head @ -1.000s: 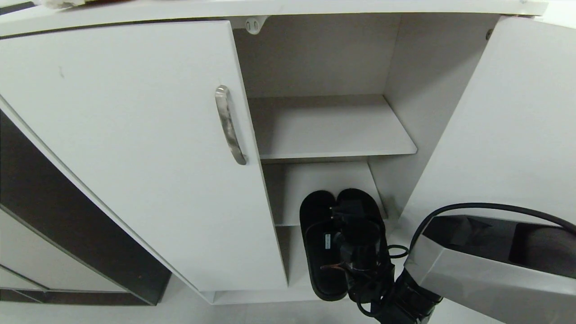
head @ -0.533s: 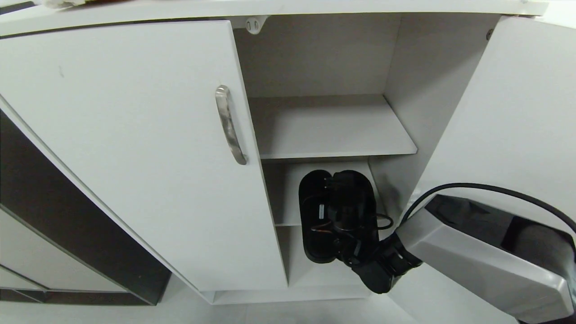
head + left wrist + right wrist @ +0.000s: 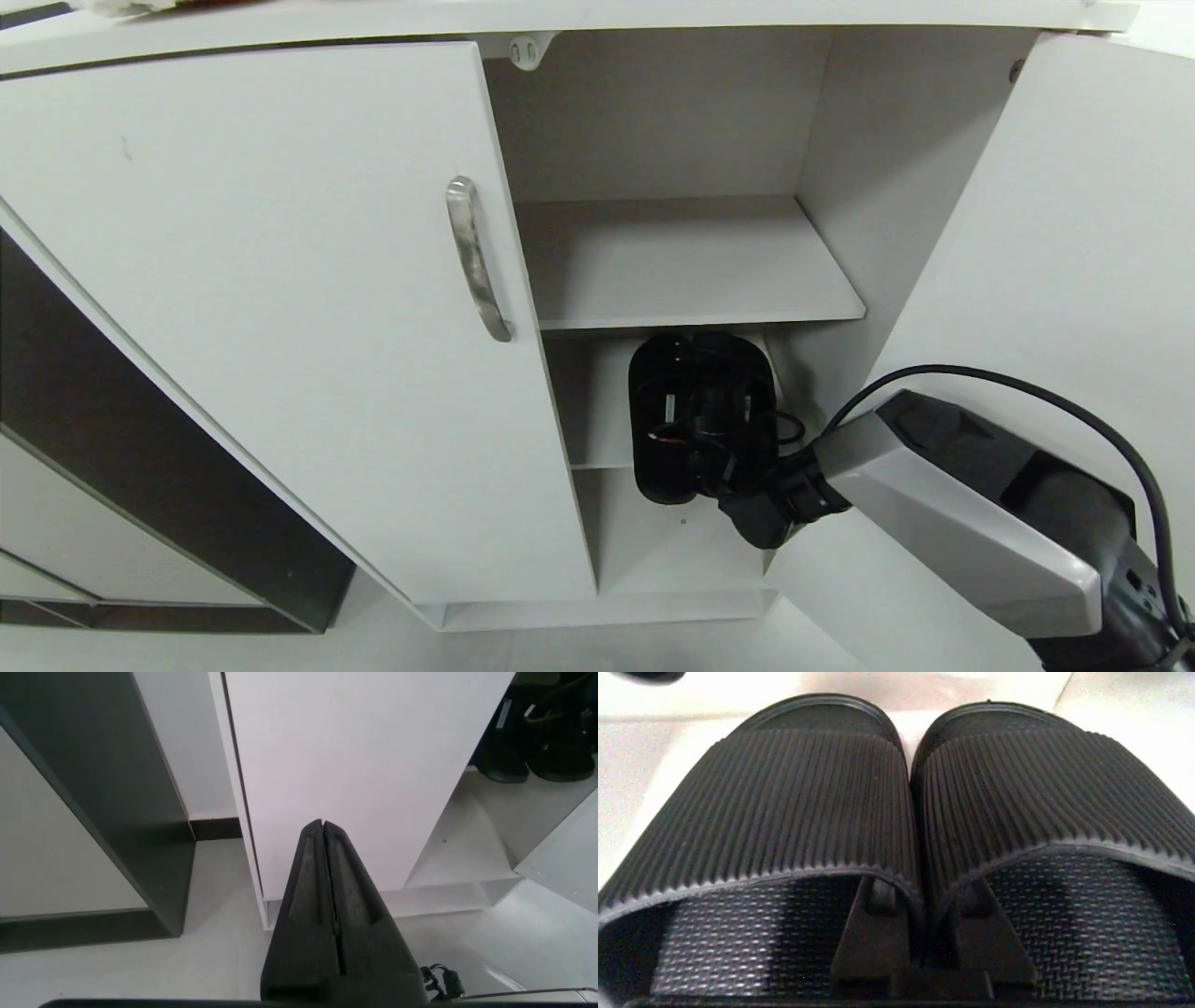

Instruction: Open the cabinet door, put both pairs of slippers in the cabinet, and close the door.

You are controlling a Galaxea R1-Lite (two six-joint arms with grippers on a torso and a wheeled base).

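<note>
1. I've got the R gripper (image 3: 714, 439) on the pair of black slippers (image 3: 665, 420). In the R wrist view its two fingers (image 3: 870, 917) go in under the inner edges of the two ribbed straps and pinch them together. The jaws are nearly closed, w/ only strap material between them (it's black on black in the head view, so I go by the wrist cam).
2. The slippers lie side by side, inner edges touching, toes pointing into the cabinet (image 3: 653, 112).
3. They sit in the middle compartment of the cabinet's open R half, toes just under the upper shelf (image 3: 681, 261). The heels stick out past the front edge of the lower shelf (image 3: 602, 463). I can't tell whether the soles rest on that shelf or are held just above it.
4. The R door (image 3: 1074, 233) stands wide open. The L door (image 3: 261, 280) is shut, w/ a curved metal handle (image 3: 476, 257) near its inner edge.
5. The L gripper (image 3: 322, 835) has its fingers pressed flat together w/ nothing between them. It hangs low in front of the shut L door, over the pale floor (image 3: 215, 915), well apart from the slippers.
6. The R arm (image 3: 934, 523) comes in from the open-door side, approx level w/ the lower shelf, and a black cable (image 3: 1027, 383) arcs over it.
7. A dark panel (image 3: 93, 401) stands beside the cabinet on the L.
</note>
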